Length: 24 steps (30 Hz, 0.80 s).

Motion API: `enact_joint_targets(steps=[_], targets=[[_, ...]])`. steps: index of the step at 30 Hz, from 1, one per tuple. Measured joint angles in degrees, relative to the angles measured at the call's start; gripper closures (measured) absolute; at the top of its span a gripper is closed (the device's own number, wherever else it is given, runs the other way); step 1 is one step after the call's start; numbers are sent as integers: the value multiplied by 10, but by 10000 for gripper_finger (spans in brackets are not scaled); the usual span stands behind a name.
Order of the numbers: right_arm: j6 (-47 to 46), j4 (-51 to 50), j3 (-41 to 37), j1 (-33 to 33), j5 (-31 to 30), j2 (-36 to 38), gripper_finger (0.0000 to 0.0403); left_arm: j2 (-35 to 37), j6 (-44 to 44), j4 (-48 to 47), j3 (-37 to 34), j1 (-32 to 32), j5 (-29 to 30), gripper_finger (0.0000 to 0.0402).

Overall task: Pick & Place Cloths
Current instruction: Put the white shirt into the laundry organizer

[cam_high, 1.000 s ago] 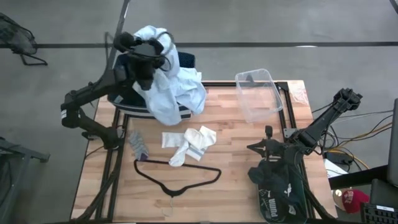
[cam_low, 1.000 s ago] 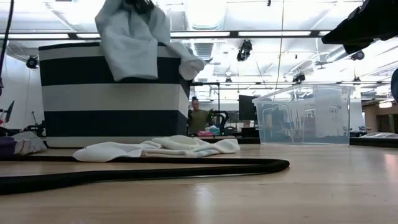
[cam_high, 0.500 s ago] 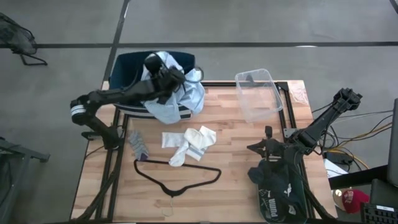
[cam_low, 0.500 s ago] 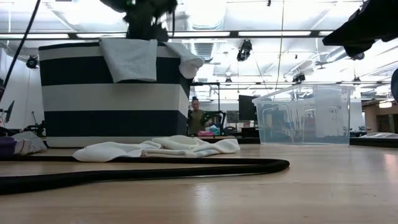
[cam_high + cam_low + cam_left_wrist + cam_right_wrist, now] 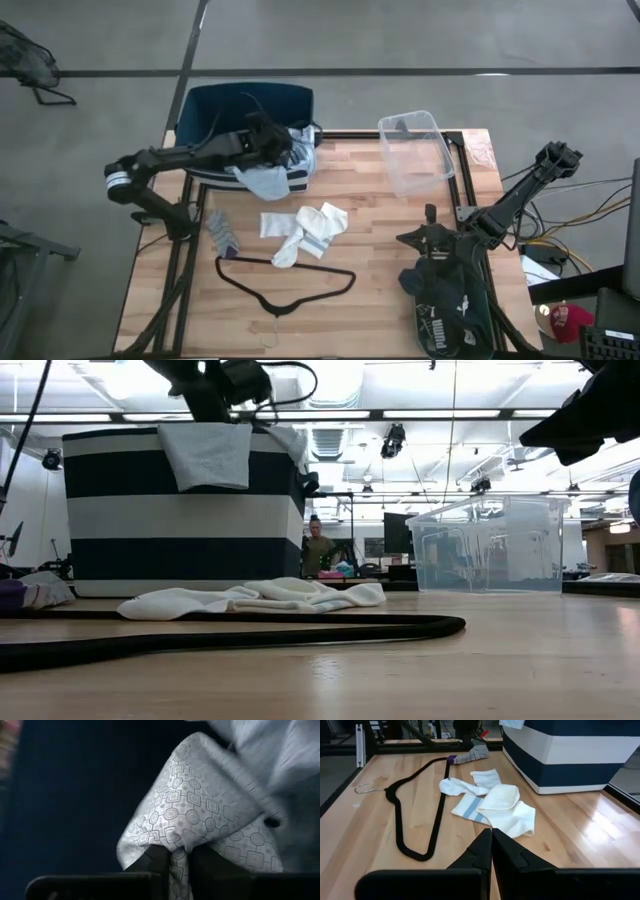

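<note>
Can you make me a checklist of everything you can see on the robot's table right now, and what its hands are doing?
Surface: wooden table, bare just right of the middle.
Job's things: pale-blue shirt draped over the rim of the striped bin; white cloths and a small grey piece lie on the table.
Clutter: black hanger; clear plastic tub.
Grippers: left gripper over the bin, shut on the shirt; right gripper shut, waiting at the table's right edge.
Cables: wires by the right arm's base.
Surroundings: a person far behind the table.

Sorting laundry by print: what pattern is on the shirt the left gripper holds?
Pale shirt: small grey circles and squares, clearest in left wrist view.
</note>
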<state>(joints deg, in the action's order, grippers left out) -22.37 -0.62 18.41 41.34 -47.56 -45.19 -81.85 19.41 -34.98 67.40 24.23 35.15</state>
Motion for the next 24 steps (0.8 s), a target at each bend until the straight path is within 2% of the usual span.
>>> enact_joint_targets(steps=[5,7,10,13,24], targets=[[-1,4,0,0,0,0,394,4,-146,-115,78,45,-202,356],[-1,5,0,0,0,0,394,5,-188,-133,101,57,-231,356],[-1,10,0,0,0,0,394,8,-236,-145,132,61,-225,351],[-1,12,0,0,0,0,394,14,-230,-147,157,60,-225,328],[-1,12,0,0,0,0,394,33,-261,-151,193,59,-223,158]])
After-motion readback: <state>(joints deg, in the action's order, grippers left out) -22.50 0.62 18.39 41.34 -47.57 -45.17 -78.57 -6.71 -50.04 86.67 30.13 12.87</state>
